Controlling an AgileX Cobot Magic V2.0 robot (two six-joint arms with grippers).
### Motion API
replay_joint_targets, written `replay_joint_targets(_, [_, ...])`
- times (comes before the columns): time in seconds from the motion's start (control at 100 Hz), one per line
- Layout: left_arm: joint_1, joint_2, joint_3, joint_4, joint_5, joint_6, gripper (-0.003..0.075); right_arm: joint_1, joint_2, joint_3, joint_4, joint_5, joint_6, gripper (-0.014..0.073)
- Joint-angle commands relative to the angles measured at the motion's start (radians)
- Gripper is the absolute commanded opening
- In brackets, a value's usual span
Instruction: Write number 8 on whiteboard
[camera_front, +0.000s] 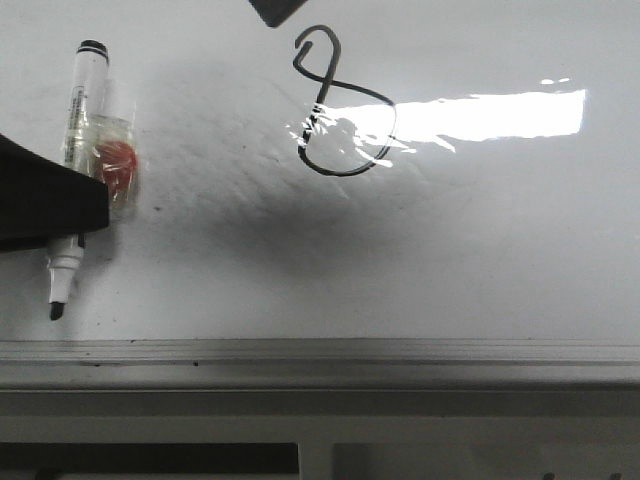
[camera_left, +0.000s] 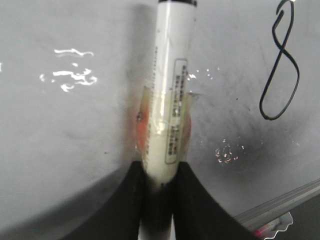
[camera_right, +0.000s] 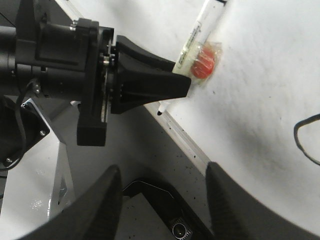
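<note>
Left jaws clamped on marker (camera_left: 169, 100), right apparently apart; could smear the number 8 (camera_front: 338, 105) at two o'clock if dragged.

A bright rectangular patch of light (camera_front: 500, 113) glares on the glossy white worktop toward its far right side. A grey metal rail (camera_front: 320, 352) runs along the near edge. Below it lies a plain grey surface (camera_right: 165, 160).
</note>
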Motion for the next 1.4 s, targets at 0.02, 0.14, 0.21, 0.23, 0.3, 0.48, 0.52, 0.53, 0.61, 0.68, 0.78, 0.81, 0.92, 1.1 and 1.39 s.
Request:
replay_joint_targets(0.02, [0.003, 0.001, -0.032, -0.018, -0.076, -0.013, 0.0083, -0.004, -0.023, -0.029, -0.011, -0.045, -0.007, 0.0320])
replay_joint_targets(0.14, [0.003, 0.001, -0.032, -0.065, -0.076, -0.041, 0.0318, -0.004, -0.023, -0.029, -0.011, -0.043, -0.007, 0.0320])
replay_joint_targets(0.21, [0.003, 0.001, -0.032, -0.067, -0.076, -0.041, 0.0402, -0.004, -0.023, -0.029, -0.012, -0.043, -0.007, 0.0304])
replay_joint_targets(0.23, [0.003, 0.001, -0.032, -0.067, -0.076, -0.041, 0.0410, -0.004, -0.023, -0.029, -0.016, -0.043, -0.007, 0.0298])
replay_joint_targets(0.3, [0.003, 0.001, -0.032, -0.067, -0.076, -0.041, 0.0421, -0.004, -0.025, -0.029, -0.032, -0.043, -0.007, 0.0257])
replay_joint_targets(0.48, [0.003, -0.040, -0.032, -0.051, -0.076, -0.041, 0.0419, 0.000, -0.071, -0.014, -0.086, -0.058, -0.007, 0.0014])
replay_joint_targets(0.52, [0.003, -0.063, -0.032, -0.041, -0.074, -0.041, 0.0401, 0.000, -0.091, -0.004, -0.095, -0.075, -0.007, -0.0039])
replay_joint_targets(0.53, [0.003, -0.068, -0.032, -0.038, -0.074, -0.041, 0.0396, 0.000, -0.100, 0.002, -0.105, -0.084, -0.007, -0.0058])
replay_joint_targets(0.61, [0.003, -0.125, -0.030, 0.012, -0.070, -0.041, 0.0277, 0.000, -0.162, 0.046, -0.139, -0.130, -0.007, -0.0069])
replay_joint_targets(0.68, [0.003, -0.176, -0.028, 0.044, -0.051, -0.039, 0.0123, 0.000, -0.235, 0.110, -0.179, -0.181, -0.007, -0.0069])
replay_joint_targets(0.78, [0.003, -0.248, -0.023, 0.097, -0.017, -0.031, -0.0019, 0.000, -0.365, 0.233, -0.232, -0.288, -0.007, -0.0069])
replay_joint_targets(0.81, [0.003, -0.267, -0.016, 0.115, -0.014, -0.031, -0.0020, 0.000, -0.406, 0.286, -0.256, -0.337, -0.007, -0.0069])
replay_joint_targets(0.92, [0.003, -0.345, 0.033, 0.169, -0.023, -0.031, -0.0020, 0.000, -0.591, 0.461, -0.312, -0.486, -0.007, -0.0069])
replay_joint_targets(1.1, [0.003, -0.475, 0.155, 0.379, -0.099, -0.006, -0.0020, 0.000, -0.911, 0.749, -0.391, -0.603, -0.016, -0.0069])
replay_joint_targets(1.39, [0.003, -0.545, 0.238, 0.403, -0.095, -0.006, -0.0020, 0.000, -1.268, 0.969, -0.392, -0.600, -0.016, -0.0069])
